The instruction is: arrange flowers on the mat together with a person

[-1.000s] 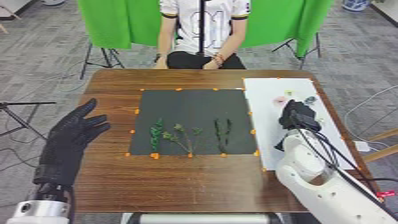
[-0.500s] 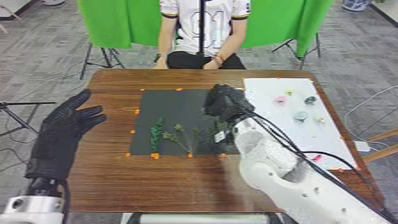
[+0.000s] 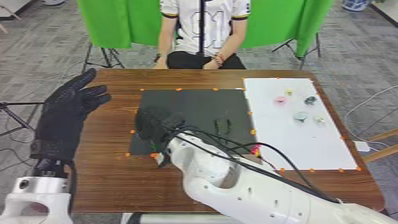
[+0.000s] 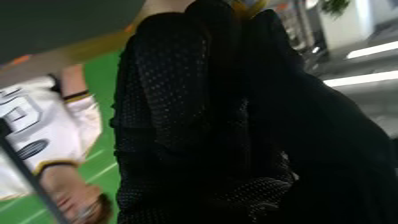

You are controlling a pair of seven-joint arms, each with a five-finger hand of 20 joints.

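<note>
Head view: the robot's right hand (image 3: pixel 160 122) extends over the dark mat (image 3: pixel 200 102), across from the open left hand (image 3: pixel 75 102).
The left hand's fingers are loosely spread, gripping nothing, over the brown table's (image 3: pixel 115 180) left side. A green stem (image 3: pixel 222 125) lies on the mat, to the right of the right hand; farther right, on the white sheet (image 3: pixel 293 145), sit a pink flower (image 3: pixel 281 99), a yellow flower (image 3: pixel 289 92) and a pale blue flower (image 3: pixel 301 116). Right wrist view: the right hand (image 4: pixel 178 95) has straight fingers, close together; something yellow (image 4: pixel 255 7) appears at their tips, though whether gripped cannot be told, with green foliage (image 4: pixel 336 6) beyond the thumb.
</note>
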